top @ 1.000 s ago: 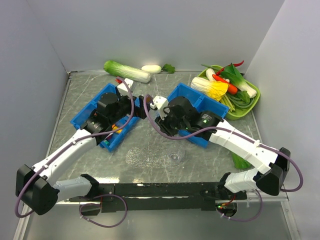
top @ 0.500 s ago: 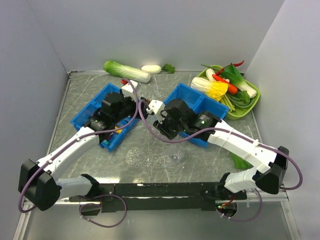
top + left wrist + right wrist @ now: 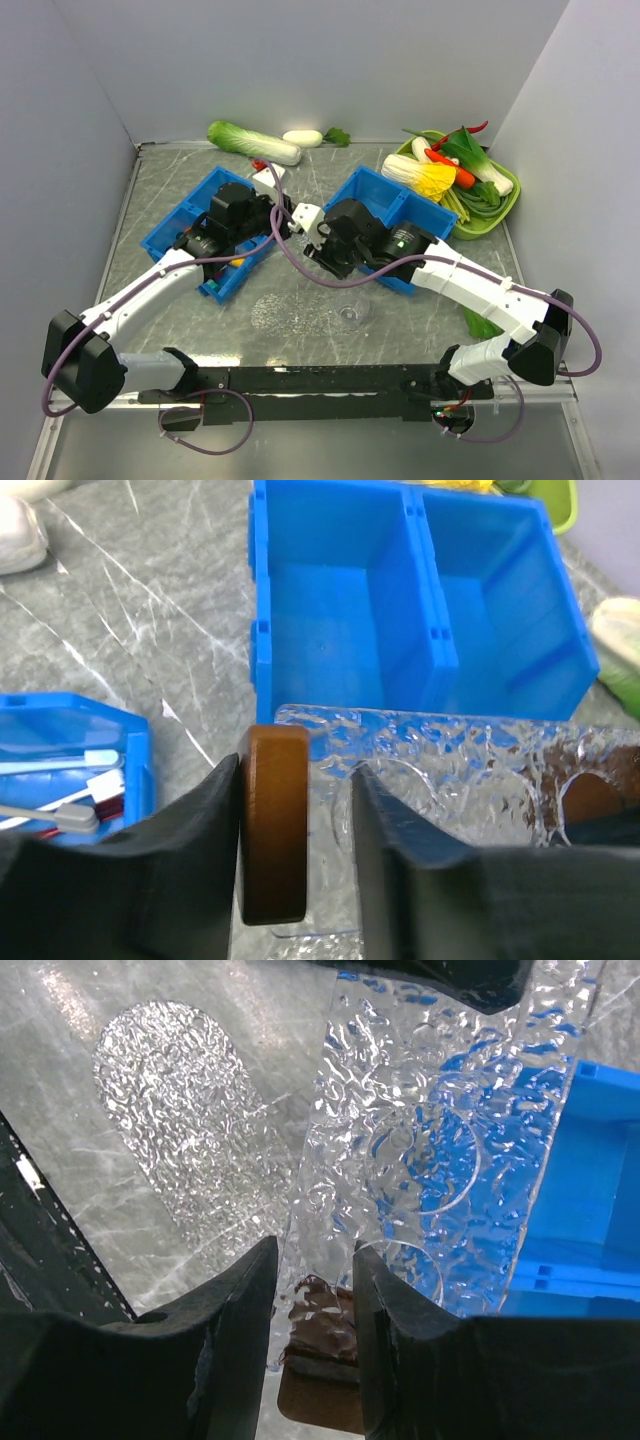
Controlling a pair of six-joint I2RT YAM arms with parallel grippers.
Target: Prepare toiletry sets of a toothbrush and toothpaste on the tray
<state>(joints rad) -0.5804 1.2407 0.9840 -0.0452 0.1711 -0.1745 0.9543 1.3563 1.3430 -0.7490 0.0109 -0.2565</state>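
**A:** Where was the tray at that moment?

**B:** It was off the bench, held up at a tilt between the two arms, roughly over the middle. In the right wrist view its bumpy glass hung in front of the two-compartment blue bin, and the blue showed through it.

**A:** And the right gripper?

**B:** It was pinching one end of the tray. The clear rim ran down between its two fingers, and a brown pad showed through the glass there.

**A:** What about the left gripper?

**B:** Its fingers straddled the opposite end. The brown pad stood on one side of the rim and the black finger on the other, with a sliver of gap between them. I could not tell whether they were pressing on the glass.

**A:** Did you see a toothbrush?

**B:** Yes. A pale toothbrush lay with a few others in the left blue bin, which sat toward the bench's left edge, close to the tray.

**A:** Was there anything else around?

**B:** A green tray of vegetables sat in the far right corner, and a cabbage lay along the far edge. A glassy oval patch lay on the bench below the held tray. I could not tell whether it was a second tray or only light.
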